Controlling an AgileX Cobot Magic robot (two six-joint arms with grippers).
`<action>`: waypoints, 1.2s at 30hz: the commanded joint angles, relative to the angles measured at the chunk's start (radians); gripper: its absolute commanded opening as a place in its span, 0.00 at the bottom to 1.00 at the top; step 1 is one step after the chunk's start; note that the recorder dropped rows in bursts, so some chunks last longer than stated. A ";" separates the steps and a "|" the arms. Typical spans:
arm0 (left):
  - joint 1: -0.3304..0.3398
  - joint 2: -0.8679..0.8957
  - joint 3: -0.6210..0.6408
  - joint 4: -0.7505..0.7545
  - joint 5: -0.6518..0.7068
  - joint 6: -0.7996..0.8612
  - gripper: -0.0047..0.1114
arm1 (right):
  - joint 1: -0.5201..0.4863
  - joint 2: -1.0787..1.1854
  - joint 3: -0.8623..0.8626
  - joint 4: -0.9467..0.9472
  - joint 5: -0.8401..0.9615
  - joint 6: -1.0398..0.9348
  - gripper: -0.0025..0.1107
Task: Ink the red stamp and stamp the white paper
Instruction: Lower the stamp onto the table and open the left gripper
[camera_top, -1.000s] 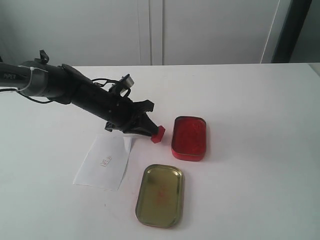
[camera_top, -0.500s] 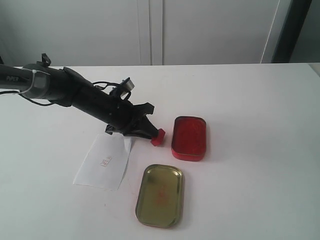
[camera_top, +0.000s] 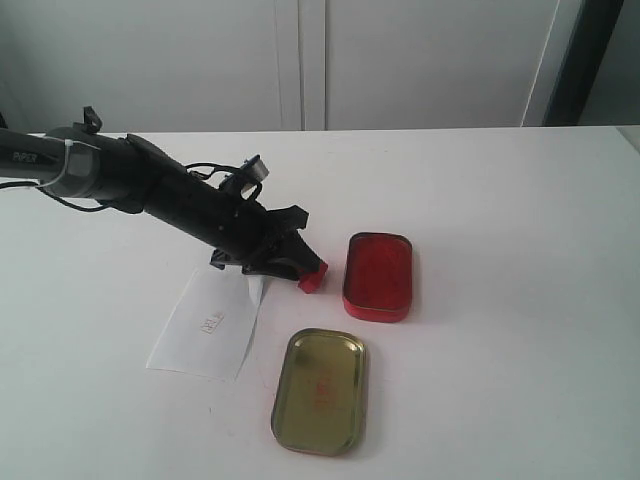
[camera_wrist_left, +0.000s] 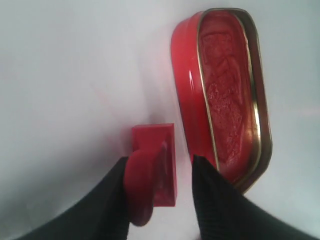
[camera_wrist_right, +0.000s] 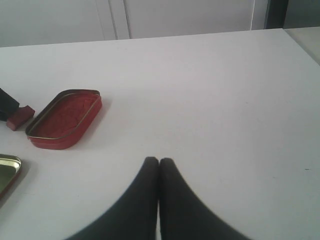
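Exterior: the left pincer (camera_top: 303, 268) is opening around the red stamp (camera_top: 313, 279), just left of the ink tin (camera_top: 378, 276). The white paper (camera_top: 208, 322) lies flat on the table (camera_top: 520, 300), left of the stamp. Left wrist: fingers (camera_wrist_left: 215, 200) stand loose around the stamp's handle beside the tin. Right wrist: right pincer (camera_wrist_right: 159, 162) closed, holding nothing.

The red stamp (camera_top: 313, 279) is a small red plastic block with a narrow rounded handle. It sits between the fingers of the left gripper (camera_top: 305, 272), its handle against one finger and a sliver of table showing before the other. It lies just beside the open red ink pad tin (camera_top: 378, 275), not touching it. The white paper (camera_top: 207, 325) lies flat on the table (camera_top: 500, 200), near the stamp, one corner folded, faint red print at its middle.
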 joint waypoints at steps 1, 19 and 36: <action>0.008 -0.002 -0.001 -0.009 0.017 -0.002 0.45 | -0.004 -0.005 0.006 0.000 -0.013 0.003 0.02; 0.066 -0.031 -0.001 0.066 0.036 -0.002 0.45 | -0.004 -0.005 0.006 0.000 -0.013 0.003 0.02; 0.078 -0.117 -0.001 0.288 0.044 -0.133 0.16 | -0.004 -0.005 0.006 0.000 -0.013 0.003 0.02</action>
